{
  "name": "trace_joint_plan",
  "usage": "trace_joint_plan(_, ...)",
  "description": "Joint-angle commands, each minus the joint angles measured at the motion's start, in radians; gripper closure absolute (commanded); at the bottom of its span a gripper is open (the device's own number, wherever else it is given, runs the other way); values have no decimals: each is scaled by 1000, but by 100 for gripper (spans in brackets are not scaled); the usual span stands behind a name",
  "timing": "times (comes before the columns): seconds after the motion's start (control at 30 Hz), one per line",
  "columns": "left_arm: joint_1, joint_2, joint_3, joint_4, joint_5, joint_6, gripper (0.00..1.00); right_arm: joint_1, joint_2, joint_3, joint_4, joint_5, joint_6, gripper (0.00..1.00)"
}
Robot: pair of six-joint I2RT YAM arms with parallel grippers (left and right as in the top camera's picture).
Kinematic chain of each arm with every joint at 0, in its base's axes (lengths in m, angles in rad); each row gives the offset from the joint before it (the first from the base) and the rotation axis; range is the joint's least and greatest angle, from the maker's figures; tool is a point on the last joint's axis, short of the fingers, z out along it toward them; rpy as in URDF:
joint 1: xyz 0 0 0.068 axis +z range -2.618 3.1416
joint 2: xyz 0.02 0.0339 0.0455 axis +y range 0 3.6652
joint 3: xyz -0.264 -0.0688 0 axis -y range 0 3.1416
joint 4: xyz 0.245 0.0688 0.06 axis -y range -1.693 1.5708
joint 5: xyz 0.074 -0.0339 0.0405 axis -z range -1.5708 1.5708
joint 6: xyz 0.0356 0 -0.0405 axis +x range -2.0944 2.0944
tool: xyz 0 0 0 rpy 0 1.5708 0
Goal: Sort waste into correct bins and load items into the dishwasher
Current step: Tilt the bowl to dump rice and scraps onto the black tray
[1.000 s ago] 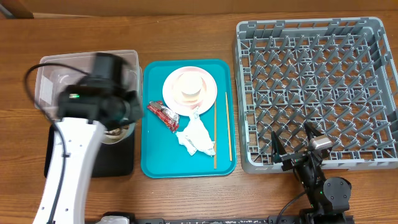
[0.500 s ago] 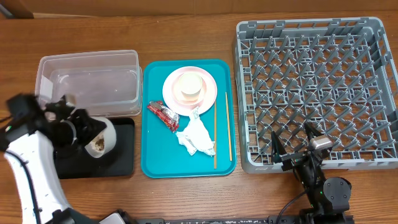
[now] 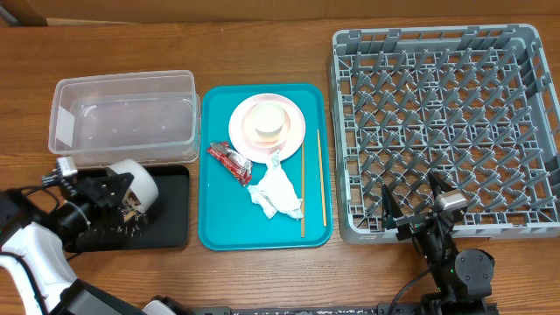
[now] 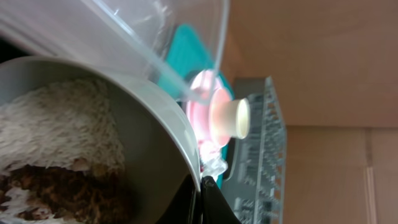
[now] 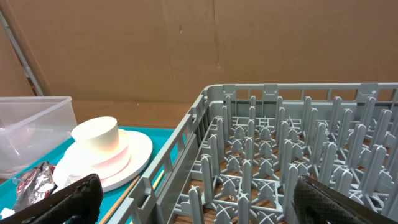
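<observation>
My left gripper (image 3: 116, 194) is shut on the rim of a white bowl (image 3: 136, 181), which lies tipped on its side over the black tray (image 3: 171, 223). In the left wrist view the bowl (image 4: 146, 143) holds white rice (image 4: 56, 118) and brown food bits, with my left gripper (image 4: 200, 190) pinching its rim. The clear tub (image 3: 122, 118) sits just behind. On the teal tray (image 3: 219, 219) are a pink plate (image 3: 289, 136) with a small white cup (image 3: 267, 121), a red wrapper (image 3: 229, 162), a tissue (image 3: 276, 191) and chopsticks (image 3: 303, 197). My right gripper (image 3: 411, 197) stands open at the dish rack's (image 3: 446, 114) front edge.
The right wrist view looks over the rack's pegs (image 5: 280, 149) from my right gripper (image 5: 199, 205), with the plate (image 5: 134, 152), the cup (image 5: 96, 135) and the wrapper (image 5: 31, 183) at left. A cardboard wall stands behind the table. The clear tub (image 5: 31, 127) shows at far left.
My left arm has swung left and toward the table's front with the bowl, from beside the clear tub down to the black tray, and the bowl is now tipped. The right arm is still.
</observation>
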Motion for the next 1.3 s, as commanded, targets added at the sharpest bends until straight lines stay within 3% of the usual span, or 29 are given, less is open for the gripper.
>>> trace_joint_plan(0.0,57,-11,-28,3,199,96,96,6,-10,-11,6,9,-6,0)
trace_joint_plan(0.3,182,-11,-41,4,235,98,96,6,-10,-11,6,9,-6,0)
trace_joint_plan(0.53,180,-5,-41,5,171,58,96,6,-10,-11,6,9,-6,0)
trace_joint_plan(0.8,138,2,-41,5,307,83,90,6,-10,-11,6,9,-6,0)
trace_joint_plan(0.93,133,2,-41,-6,335,85,96,6,-10,-11,6,9,-6,0)
trace_joint_plan(1.27,118,2,-41,23,338,63,96,6,-10,-11,6,9,-6,0)
